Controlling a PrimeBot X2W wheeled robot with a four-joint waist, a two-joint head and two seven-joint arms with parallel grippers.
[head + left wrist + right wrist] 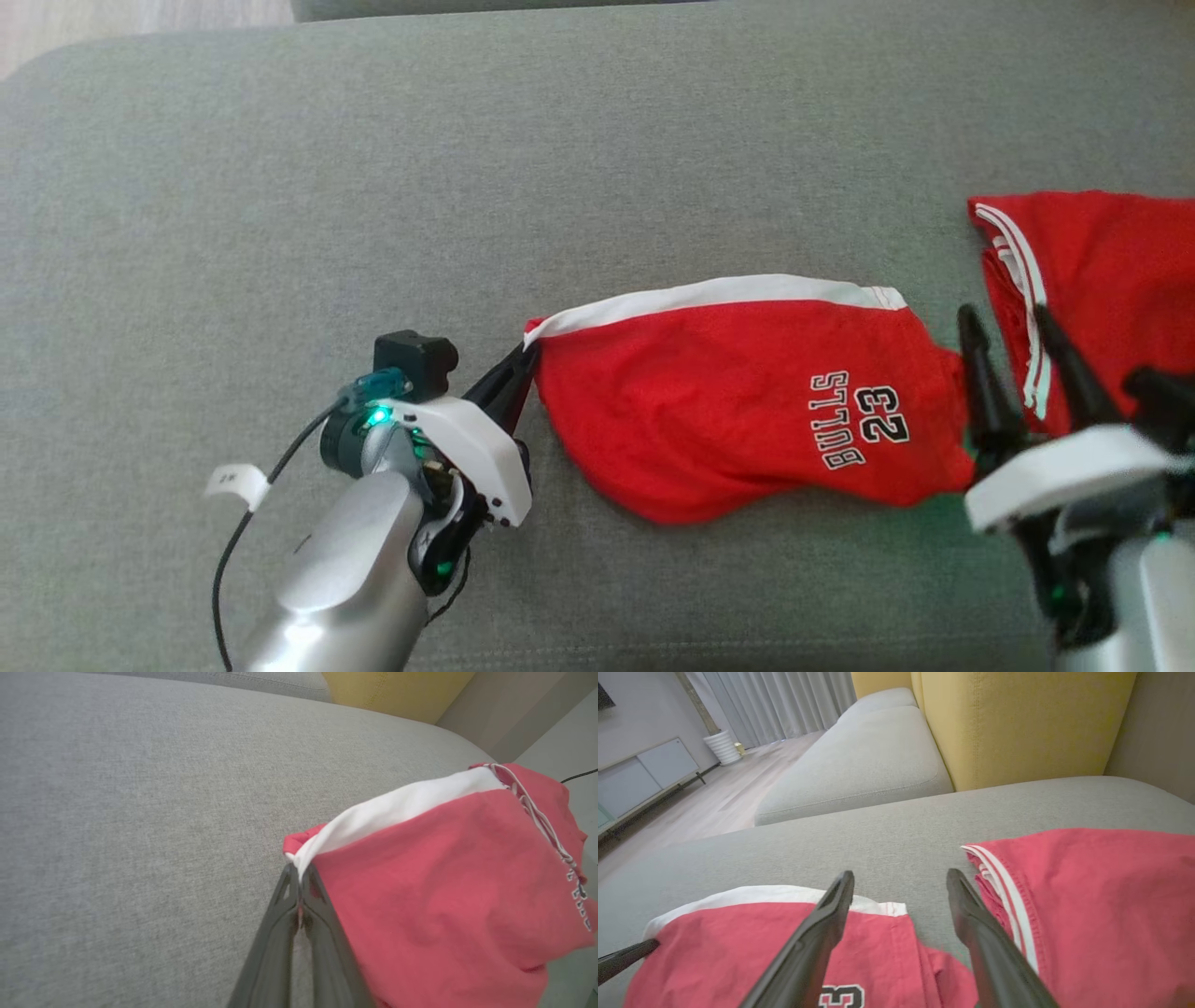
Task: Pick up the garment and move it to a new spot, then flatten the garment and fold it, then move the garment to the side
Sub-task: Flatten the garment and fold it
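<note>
Head view puts the red fabric garment (728,401), with a white band along its top edge and a black-and-white "BULLS 23" print, across the middle and lower right of the frame. It lies on the grey woven sofa cushion (373,187). A second red stretch with thin white stripes lies at the right edge. I cannot tell how the two parts join, because my right pincer (1004,322) stands in front of that spot.

My left pincer (523,364) sits at the lower left of centre, its dark fingers closed tight on the garment's left corner, right where the white band ends. Left wrist view confirms it: the two fingers (280,914) meet at the tip, with the white band and red cloth (444,882) pinched between them.

Right wrist view shows the right pincer (900,877) spread wide and holding nothing. One finger is over the printed part (714,942) and the other over the striped part, with bare grey cushion between the tips. A yellow upholstered back cushion (1017,728) fills the upper right of that frame.
</note>
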